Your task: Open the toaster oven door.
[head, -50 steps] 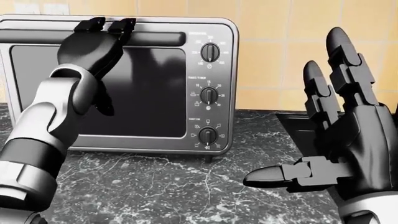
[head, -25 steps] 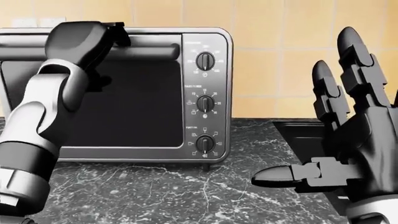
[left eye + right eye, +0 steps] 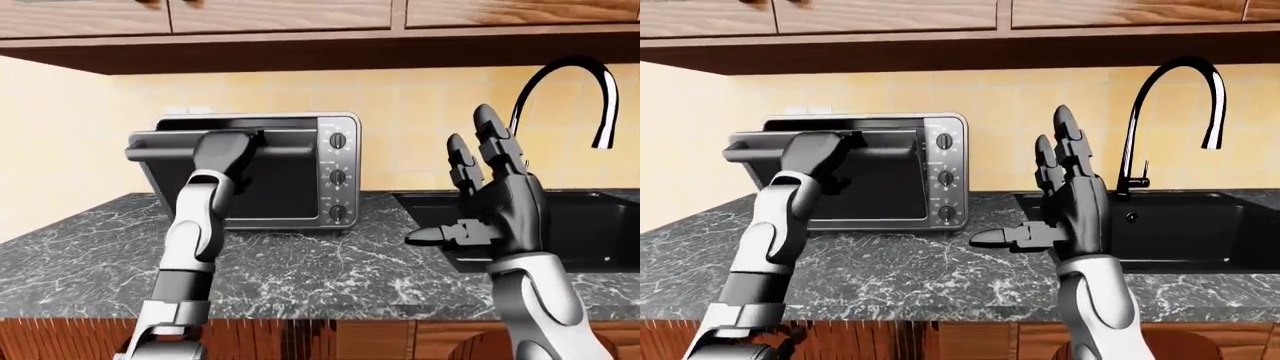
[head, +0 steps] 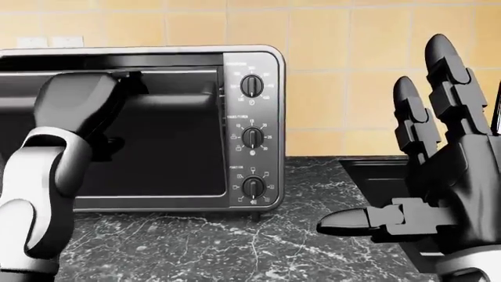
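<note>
At left of the left-eye view, our left hand hooks over the toaster oven door handle, a bar running left-right; fingers hidden, grip unclear. Our right hand hangs splayed, well apart.

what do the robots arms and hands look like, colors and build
Both arms have glossy silver-white rounded shells split by dark bands at the joints. The left hand and right hand are glossy black, with three thick segmented fingers ending in rounded tips. No cables, markings or sleeves show.
</note>
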You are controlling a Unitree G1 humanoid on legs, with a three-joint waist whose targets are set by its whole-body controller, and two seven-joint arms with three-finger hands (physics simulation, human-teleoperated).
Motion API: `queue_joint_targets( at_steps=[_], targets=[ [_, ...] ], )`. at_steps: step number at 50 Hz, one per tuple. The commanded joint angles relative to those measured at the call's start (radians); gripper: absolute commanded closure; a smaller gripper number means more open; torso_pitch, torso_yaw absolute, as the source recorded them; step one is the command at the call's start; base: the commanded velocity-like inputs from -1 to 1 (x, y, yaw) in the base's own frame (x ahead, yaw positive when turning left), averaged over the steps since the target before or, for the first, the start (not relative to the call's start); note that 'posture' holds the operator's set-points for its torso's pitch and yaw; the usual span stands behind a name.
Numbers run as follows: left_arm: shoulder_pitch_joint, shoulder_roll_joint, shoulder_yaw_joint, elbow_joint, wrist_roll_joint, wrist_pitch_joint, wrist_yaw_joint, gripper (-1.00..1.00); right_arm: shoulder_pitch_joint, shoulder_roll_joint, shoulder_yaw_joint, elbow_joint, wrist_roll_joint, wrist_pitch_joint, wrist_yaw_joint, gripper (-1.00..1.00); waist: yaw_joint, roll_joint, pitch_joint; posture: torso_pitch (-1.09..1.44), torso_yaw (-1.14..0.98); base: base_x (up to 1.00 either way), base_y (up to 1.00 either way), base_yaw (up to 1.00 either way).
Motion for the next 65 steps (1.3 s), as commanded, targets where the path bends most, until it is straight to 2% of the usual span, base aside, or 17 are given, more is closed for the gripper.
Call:
queue_joint_targets(
  at_steps=[1,4,8,16,25,31,40,53,54,65],
  targets=[
    [0.021,0.009,0.002,0.010,0.027,0.022,-0.106,0.02,-0.022,-0.003,0.002,-0.009,-0.001,-0.031,0.004,-1.00,0.001,-0.006,0.022,-0.68,0.00,0.00,0.00,0.00],
    [0.017,0.005,0.011,-0.004,0.031,0.021,-0.124,0.08,-0.022,0.000,0.008,-0.003,-0.004,-0.037,0.004,-1.00,0.005,-0.008,0.022,-0.68,0.00,0.00,0.00,0.00],
    [0.029,-0.003,0.012,-0.033,0.036,0.023,-0.139,0.06,-0.018,0.001,0.010,0.006,-0.007,-0.047,0.008,-1.00,0.011,-0.009,0.024,-0.68,0.00,0.00,0.00,0.00],
    [0.143,-0.032,0.027,-0.223,0.031,0.036,-0.194,0.08,-0.008,0.004,0.011,0.005,-0.009,-0.052,0.010,-1.00,0.021,-0.013,0.031,-0.68,0.00,0.00,0.00,0.00],
    [0.178,-0.048,0.029,-0.322,0.037,0.049,-0.216,0.09,-0.005,0.005,0.011,0.016,-0.013,-0.064,0.014,-1.00,0.040,-0.021,0.039,-0.68,0.00,0.00,0.00,0.00],
    [0.242,-0.062,0.032,-0.445,0.056,0.050,-0.246,0.09,-0.007,0.006,0.011,0.028,-0.017,-0.069,0.014,-1.00,0.046,-0.022,0.046,-0.68,0.00,0.00,0.00,0.00],
    [0.300,-0.081,0.032,-0.504,0.064,0.029,-0.259,-0.10,-0.011,0.008,0.021,0.059,-0.029,-0.091,0.020,-1.00,0.055,-0.026,0.049,-0.68,0.00,0.00,0.00,0.00],
    [0.413,-0.095,0.052,-0.634,0.065,0.013,-0.300,-0.40,-0.006,0.011,0.025,0.065,-0.033,-0.100,0.020,-1.00,0.067,-0.020,0.050,-0.68,0.00,0.00,0.00,0.00],
    [0.419,-0.096,0.055,-0.657,0.065,0.015,-0.320,-0.40,-0.005,0.011,0.024,0.065,-0.032,-0.100,0.020,-1.00,0.068,-0.020,0.050,-0.68,0.00,0.00,0.00,0.00],
    [0.556,-0.122,0.073,-0.759,0.044,-0.020,-0.338,-0.44,0.001,0.012,0.021,0.074,-0.030,-0.115,0.025,-1.00,0.071,-0.017,0.055,-0.68,0.00,0.00,0.00,0.00]
  ],
)
